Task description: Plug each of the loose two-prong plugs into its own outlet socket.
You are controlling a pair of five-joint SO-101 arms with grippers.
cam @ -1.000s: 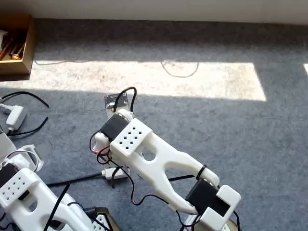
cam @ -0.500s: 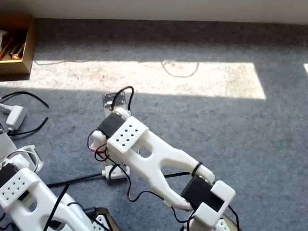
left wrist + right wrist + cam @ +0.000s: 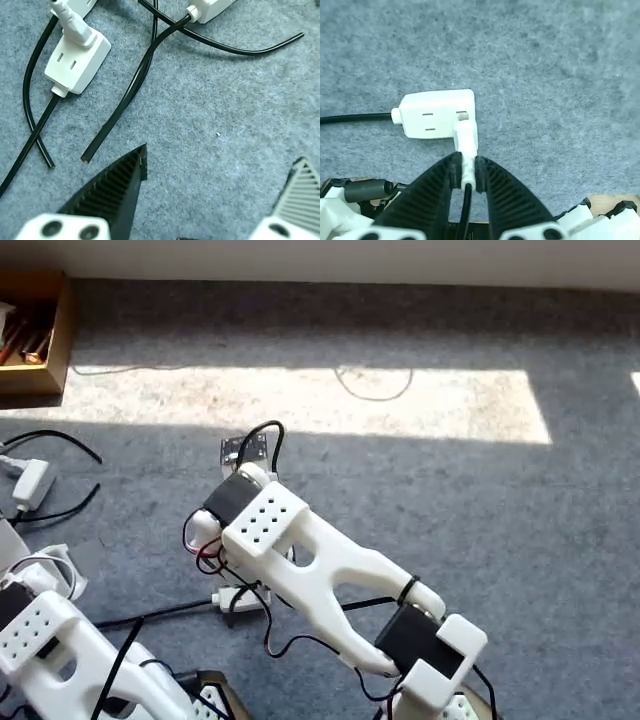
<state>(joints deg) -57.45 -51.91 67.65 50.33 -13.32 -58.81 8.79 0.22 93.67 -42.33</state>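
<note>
Right wrist view, and the right pincer (image 3: 465, 172) is clamped narrow on the white plug (image 3: 465, 137), gripping its rear end with the cord running back between the fingers. Just ahead of the fingertips, the plug's nose touches the white outlet (image 3: 432, 120), at the socket nearest the block's end. The prongs are hidden, so whether they have found the slots cannot be told.

Here is the danger. The outlet lies loose on the carpet (image 3: 560, 60), held down by nothing but its own black cord (image 3: 355, 118). If the prongs are off the slots, a push will likely shove the whole block away from the pincer instead of seating the plug. The contact sits close to the block's end, so an off-centre push could spin it. The grip is far back on the plug too, so it could pivot or slip between the fingers under load.

In the left wrist view, the left pincer (image 3: 220, 157) hangs wide open over bare carpet, holding nothing. Beyond its fingertips lies another outlet (image 3: 77, 57) with a seated plug (image 3: 75, 25), and a loose cable end (image 3: 115, 120) lies nearer. It is well apart from the right pincer's outlet, so no bracing comes from there.
</note>
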